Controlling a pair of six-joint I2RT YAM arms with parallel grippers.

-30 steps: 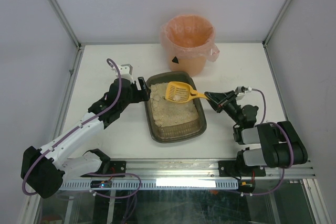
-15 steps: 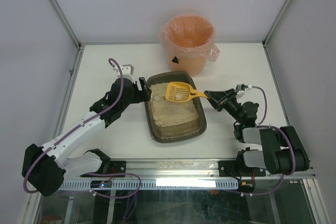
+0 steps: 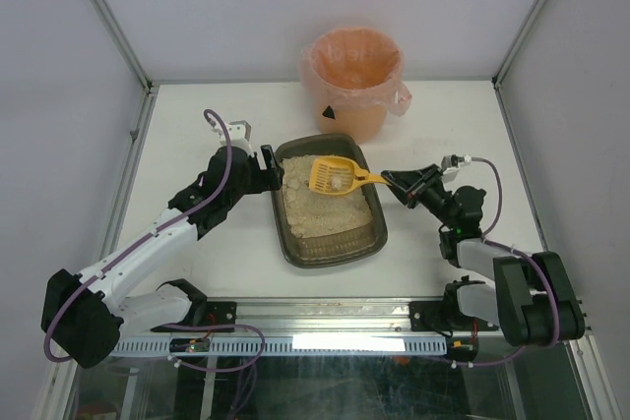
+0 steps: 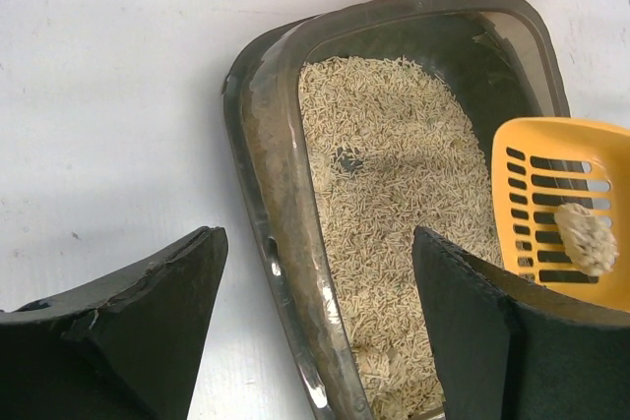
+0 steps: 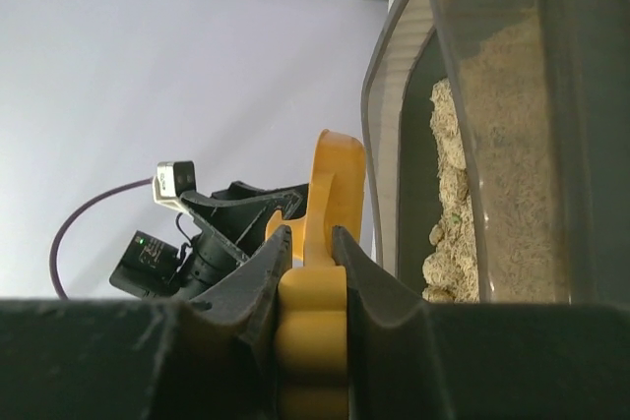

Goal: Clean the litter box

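Note:
The litter box (image 3: pixel 366 233) is a dark translucent tray of beige litter in the middle of the table. My left gripper (image 3: pixel 270 170) is open, one finger on each side of the box's left wall (image 4: pixel 287 292), with a gap on both sides. My right gripper (image 3: pixel 394 183) is shut on the handle of a yellow slotted scoop (image 3: pixel 333 175). The scoop hangs over the box's far end with a pale clump (image 4: pixel 586 238) in it. In the right wrist view the handle (image 5: pixel 313 317) is clamped between the fingers, and the box (image 5: pixel 551 135) lies to the right.
A round bin with a pink liner (image 3: pixel 354 81) stands behind the litter box at the back of the table. Metal frame posts and white walls close in the table on the left, right and back.
The right arm's rear links have folded down and to the right while the scoop stayed almost in place over the box. The left gripper has barely moved.

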